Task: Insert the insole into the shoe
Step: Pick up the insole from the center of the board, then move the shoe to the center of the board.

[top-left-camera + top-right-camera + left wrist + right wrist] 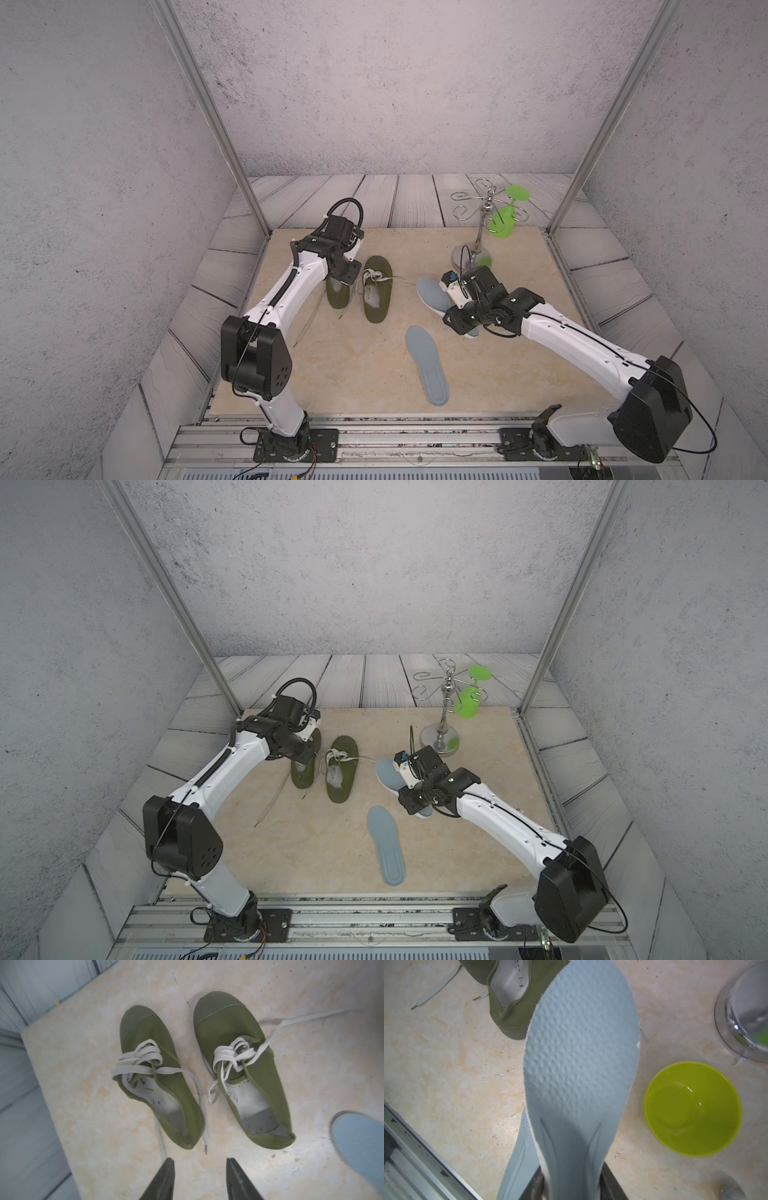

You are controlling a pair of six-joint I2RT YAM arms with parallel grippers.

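one insole (pixel 581 1053) sits clenched in the right pincer (pixel 574 1187), above the tabletop (pixel 353 374) near a green shoe (pixel 378 266); left pincer (pixel 199 1167) gapes empty. carrying step; next, aim its toe into that shoe's opening.

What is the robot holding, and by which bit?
The right gripper pinches a grey-blue insole by its heel end. The left gripper is open and holds nothing.

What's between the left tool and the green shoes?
Between the left tool and the shoes: only trailing laces on bare table, seen in the left wrist view.
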